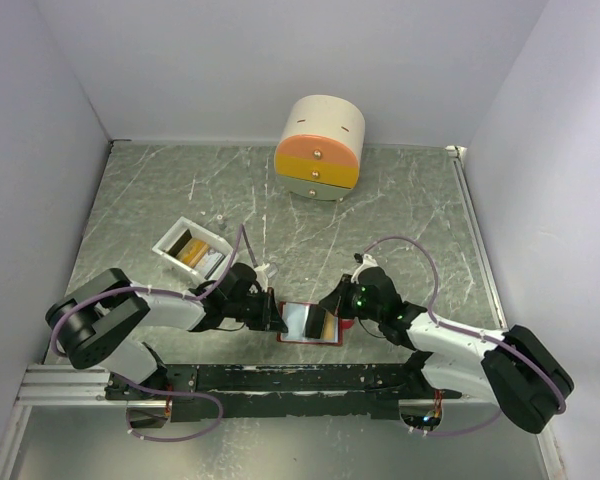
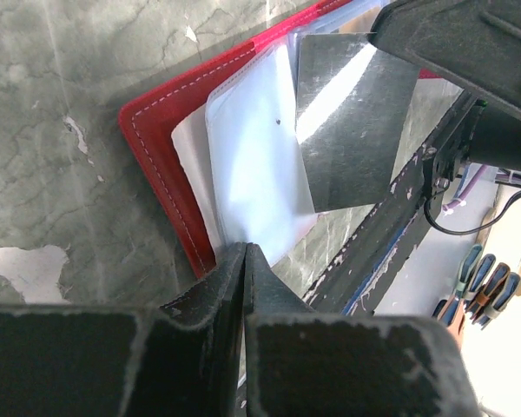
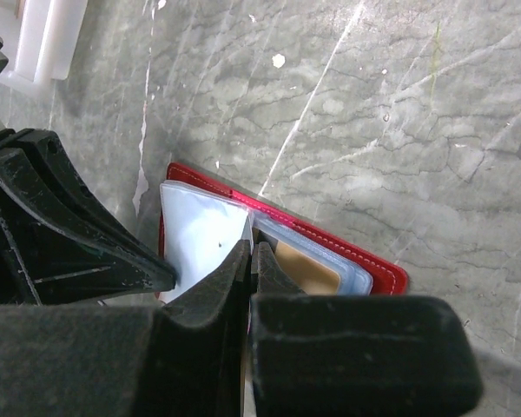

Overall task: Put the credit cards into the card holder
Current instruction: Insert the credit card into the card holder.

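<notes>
The red card holder (image 1: 310,342) lies open near the table's front edge, between my two grippers. In the left wrist view its red cover (image 2: 152,139) and pale sleeves (image 2: 252,156) show. My left gripper (image 2: 245,250) is shut, its tips pinched on the edge of a pale sleeve. The right gripper (image 3: 252,248) is shut on a dark shiny credit card (image 2: 352,122), held on edge over the holder's tan pocket (image 3: 308,269). From above, the left gripper (image 1: 275,312) and right gripper (image 1: 330,320) flank the holder. More credit cards (image 1: 190,250) lie in the white tray.
A white tray (image 1: 165,245) stands left of centre behind my left arm. The round cream-and-orange drawer box (image 1: 320,148) sits at the back. Walls close the table on three sides. A black rail (image 1: 280,378) runs along the front edge, right below the holder.
</notes>
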### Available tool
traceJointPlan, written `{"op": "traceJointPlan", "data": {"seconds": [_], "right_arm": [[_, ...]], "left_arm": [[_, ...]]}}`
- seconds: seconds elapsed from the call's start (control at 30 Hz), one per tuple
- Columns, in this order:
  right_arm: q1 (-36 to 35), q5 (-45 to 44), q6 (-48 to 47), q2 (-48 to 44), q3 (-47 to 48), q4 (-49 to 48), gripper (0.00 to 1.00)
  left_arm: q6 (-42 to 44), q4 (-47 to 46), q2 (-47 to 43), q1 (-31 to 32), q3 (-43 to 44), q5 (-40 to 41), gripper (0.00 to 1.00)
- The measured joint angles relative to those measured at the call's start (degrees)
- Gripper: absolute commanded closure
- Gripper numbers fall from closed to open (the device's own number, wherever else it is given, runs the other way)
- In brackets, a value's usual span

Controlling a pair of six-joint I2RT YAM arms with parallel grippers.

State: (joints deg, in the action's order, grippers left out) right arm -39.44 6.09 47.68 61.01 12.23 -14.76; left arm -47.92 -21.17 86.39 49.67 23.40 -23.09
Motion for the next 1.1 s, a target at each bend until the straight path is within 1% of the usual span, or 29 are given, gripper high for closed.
{"op": "traceJointPlan", "data": {"seconds": [0.47,1.1], "right_arm": [[0.0,2.5,-0.1,2.8,-0.7,-3.6,1.00],[0.0,3.6,0.5,5.7,-0.5,-6.4,1.00]], "left_arm": [[-0.1,-1.0,0.6,0.0,0.0,-0.2,0.87],[-0.1,-1.1,0.6,0.1,0.0,-0.2,0.88]]}}
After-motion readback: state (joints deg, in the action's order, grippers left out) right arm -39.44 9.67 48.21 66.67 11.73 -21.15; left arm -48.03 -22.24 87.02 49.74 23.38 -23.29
